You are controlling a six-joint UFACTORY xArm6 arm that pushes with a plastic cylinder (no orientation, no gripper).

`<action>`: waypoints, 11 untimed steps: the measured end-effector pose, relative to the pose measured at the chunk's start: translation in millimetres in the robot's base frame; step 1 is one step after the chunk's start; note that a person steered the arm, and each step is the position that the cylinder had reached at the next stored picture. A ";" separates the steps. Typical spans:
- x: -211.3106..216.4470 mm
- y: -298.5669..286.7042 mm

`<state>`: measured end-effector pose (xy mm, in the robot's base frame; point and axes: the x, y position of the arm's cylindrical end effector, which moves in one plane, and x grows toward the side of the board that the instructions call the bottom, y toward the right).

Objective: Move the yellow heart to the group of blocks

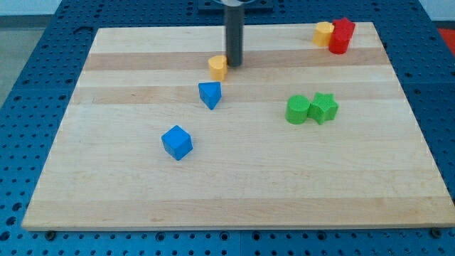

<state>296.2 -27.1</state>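
Observation:
The yellow heart (217, 67) lies on the wooden board (234, 185) near the view's top, left of centre. My tip (234, 66) stands just to the right of it, touching or nearly touching its side. A blue triangular block (210, 94) lies just below the heart. A blue cube (177, 142) lies further down and to the left. A green round block (297, 109) and a green star (323, 107) touch each other at the view's right of centre.
A yellow block (324, 33) and a red block (341, 35) stand together at the board's top right corner. Blue perforated table (28, 85) surrounds the board.

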 end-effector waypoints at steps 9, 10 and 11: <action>27.5 18.5; 29.1 48.2; 10.2 89.7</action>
<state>306.4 62.6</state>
